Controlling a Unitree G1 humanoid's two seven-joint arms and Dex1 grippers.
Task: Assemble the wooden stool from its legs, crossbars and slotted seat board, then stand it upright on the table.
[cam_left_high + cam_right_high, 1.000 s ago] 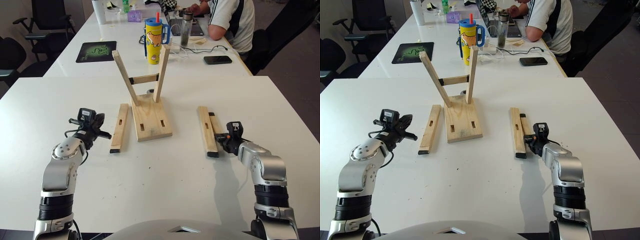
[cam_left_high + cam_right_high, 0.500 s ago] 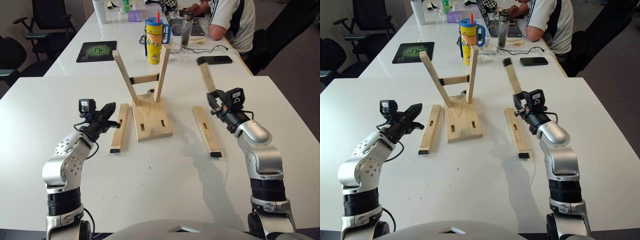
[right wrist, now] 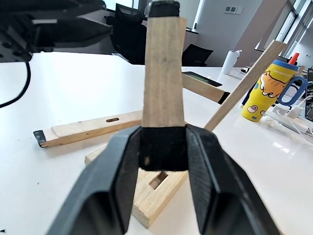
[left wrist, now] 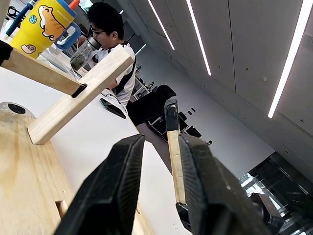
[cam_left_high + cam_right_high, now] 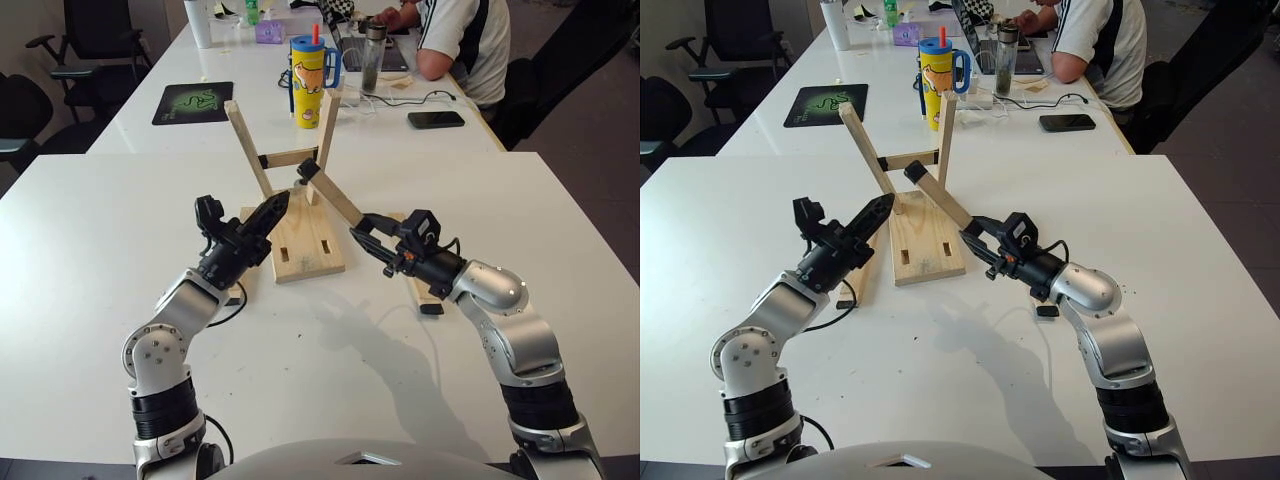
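Observation:
The slotted seat board (image 5: 305,258) lies flat on the white table. Two legs (image 5: 250,150) stand up out of its far end, joined by a crossbar (image 5: 290,158). My right gripper (image 5: 362,228) is shut on the black-tipped end of a third leg (image 5: 335,198), held slanting over the board with its far tip near the crossbar. My left gripper (image 5: 281,199) hovers over the board's left side, open by a narrow gap with nothing between its fingers. One loose leg (image 3: 88,129) lies left of the board. Another (image 5: 426,296) lies to the right, mostly hidden under my right arm.
On the far table stand a yellow cup (image 5: 310,75), a phone (image 5: 435,119) and a green mat (image 5: 192,102), with a person seated behind. The near half of the white table (image 5: 330,370) offers free room.
My right gripper swung the leg down and to the left, from upright beside the board to slanting over it. The left gripper moved right, from beside the loose leg to over the board.

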